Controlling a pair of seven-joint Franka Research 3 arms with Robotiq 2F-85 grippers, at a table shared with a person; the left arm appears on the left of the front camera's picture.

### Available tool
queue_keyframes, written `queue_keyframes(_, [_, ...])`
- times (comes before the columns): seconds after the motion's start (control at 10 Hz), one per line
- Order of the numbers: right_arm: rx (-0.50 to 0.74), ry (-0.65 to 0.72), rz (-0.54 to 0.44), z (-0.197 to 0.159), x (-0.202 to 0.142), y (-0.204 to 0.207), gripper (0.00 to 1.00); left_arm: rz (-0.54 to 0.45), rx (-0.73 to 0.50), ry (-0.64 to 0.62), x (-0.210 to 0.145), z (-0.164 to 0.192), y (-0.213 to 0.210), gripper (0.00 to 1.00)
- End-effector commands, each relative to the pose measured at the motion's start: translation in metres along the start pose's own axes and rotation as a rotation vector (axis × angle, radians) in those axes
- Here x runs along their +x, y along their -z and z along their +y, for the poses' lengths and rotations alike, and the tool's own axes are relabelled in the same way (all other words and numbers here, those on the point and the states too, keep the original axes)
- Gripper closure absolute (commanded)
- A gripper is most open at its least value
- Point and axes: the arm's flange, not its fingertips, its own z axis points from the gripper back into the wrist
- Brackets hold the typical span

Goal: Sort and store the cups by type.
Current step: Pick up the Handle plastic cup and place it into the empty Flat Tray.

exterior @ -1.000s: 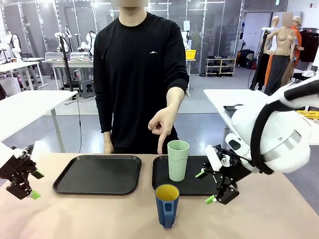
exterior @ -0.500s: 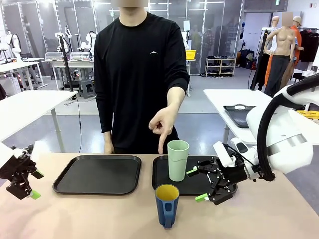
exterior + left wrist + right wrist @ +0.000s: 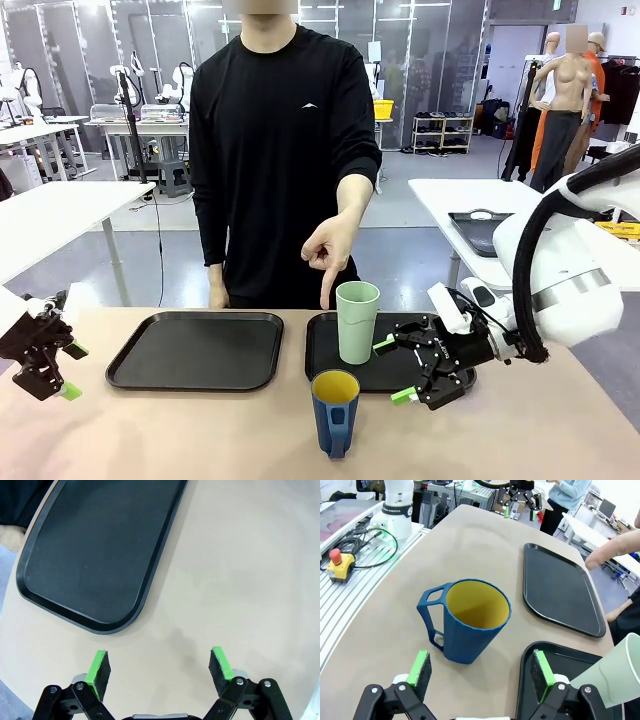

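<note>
1. Front view: I see the green tumbler [image 3: 357, 322] standing upright at mid-frame, on the left part of the right-hand black tray [image 3: 325, 362].
2. The blue mug [image 3: 335, 412], yellow inside, stands upright on the bare table [image 3: 180, 435] at lower centre. It is just in front of that tray, with its handle toward the camera.
3. The person's hand [image 3: 328, 250] points one finger down just left of the tumbler's rim.
4. My right gripper [image 3: 394, 370] lies sideways right of centre, in front of the tray's right part. Its fingers are spread apart and empty, near the tumbler but clear of it.
5. Right wrist view: the mug sits ahead between my green pads [image 3: 421, 667], untouched. The tumbler shows at the lower right corner.
6. My left gripper [image 3: 72, 371] sits at the left edge of the front view, fingers apart, holding nothing. Its wrist view shows bare table below it, beside a corner of the left tray [image 3: 95, 555].
</note>
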Motion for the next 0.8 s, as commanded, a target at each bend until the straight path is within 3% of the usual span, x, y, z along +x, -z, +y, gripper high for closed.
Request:
queue_keyframes(0.0, [-0.007,-0.003,0.012,0.005,0.002,0.000,0.00,0.018,0.009,-0.003,0.000,0.000,0.002,0.00])
queue_keyframes(0.2, [0.037,0.017,-0.067,-0.005,-0.011,0.003,0.00,0.018,0.009,-0.003,0.000,0.000,0.002,0.00])
queue_keyframes(0.7, [0.071,0.067,-0.141,-0.015,-0.043,0.018,0.00,0.018,0.009,-0.003,0.000,0.000,0.002,0.00])
